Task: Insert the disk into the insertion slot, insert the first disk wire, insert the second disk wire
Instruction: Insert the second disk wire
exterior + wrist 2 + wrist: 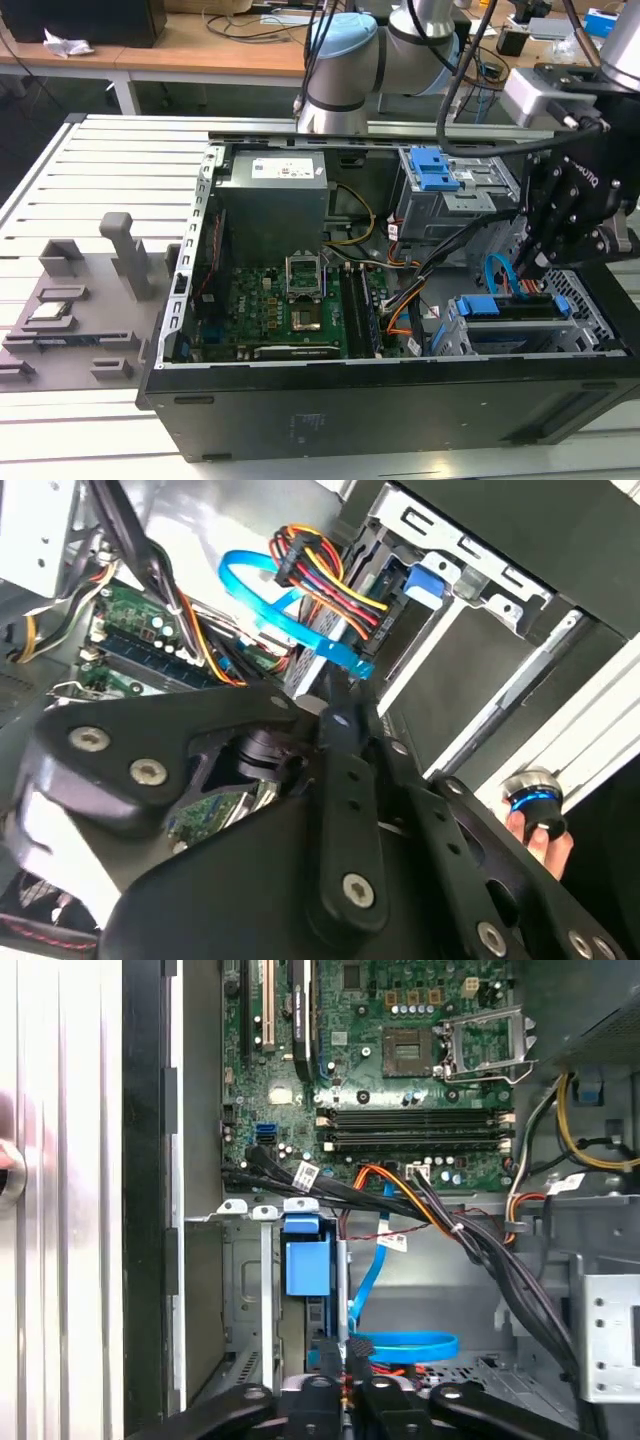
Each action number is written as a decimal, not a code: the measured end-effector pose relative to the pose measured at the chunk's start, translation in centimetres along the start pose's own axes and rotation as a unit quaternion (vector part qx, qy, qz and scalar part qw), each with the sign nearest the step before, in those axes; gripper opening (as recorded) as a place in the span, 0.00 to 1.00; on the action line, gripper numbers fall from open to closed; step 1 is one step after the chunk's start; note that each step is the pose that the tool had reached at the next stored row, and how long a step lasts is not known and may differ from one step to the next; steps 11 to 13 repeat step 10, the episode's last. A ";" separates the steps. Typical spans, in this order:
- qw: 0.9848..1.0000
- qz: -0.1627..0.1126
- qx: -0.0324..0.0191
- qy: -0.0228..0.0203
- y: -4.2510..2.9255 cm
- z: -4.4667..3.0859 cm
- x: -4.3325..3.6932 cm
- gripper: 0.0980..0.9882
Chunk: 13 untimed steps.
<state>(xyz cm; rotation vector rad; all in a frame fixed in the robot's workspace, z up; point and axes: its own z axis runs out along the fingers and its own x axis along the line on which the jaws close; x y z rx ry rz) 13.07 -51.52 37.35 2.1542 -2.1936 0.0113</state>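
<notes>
Exterior view: disk (512,308) already seated in slot (590,335), near case's front corner. Gripper (530,268) right over its rear edge, at one blue wire (497,276).

Second wrist view: fingers (340,730) look pinched on wire's (300,630) plug end, so clenched on it. Multicolour power bundle (330,575) loose beside.

First wrist view: wire (400,1345) looped just ahead of gripper (345,1385).

Judgement: step one done, first wire in progress, second left.

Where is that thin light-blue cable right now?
In the exterior view, the light-blue cable loops up inside the open computer case on that view's right, just above the blue-framed disk and beside the end effector.
</notes>
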 end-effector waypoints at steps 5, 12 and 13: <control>1.000 0.000 0.000 0.000 0.06 -1.40 -0.33 0.01; 1.000 0.000 0.000 0.000 0.06 -1.41 -0.33 0.01; 1.000 0.000 0.000 0.000 0.06 -1.41 -0.33 0.01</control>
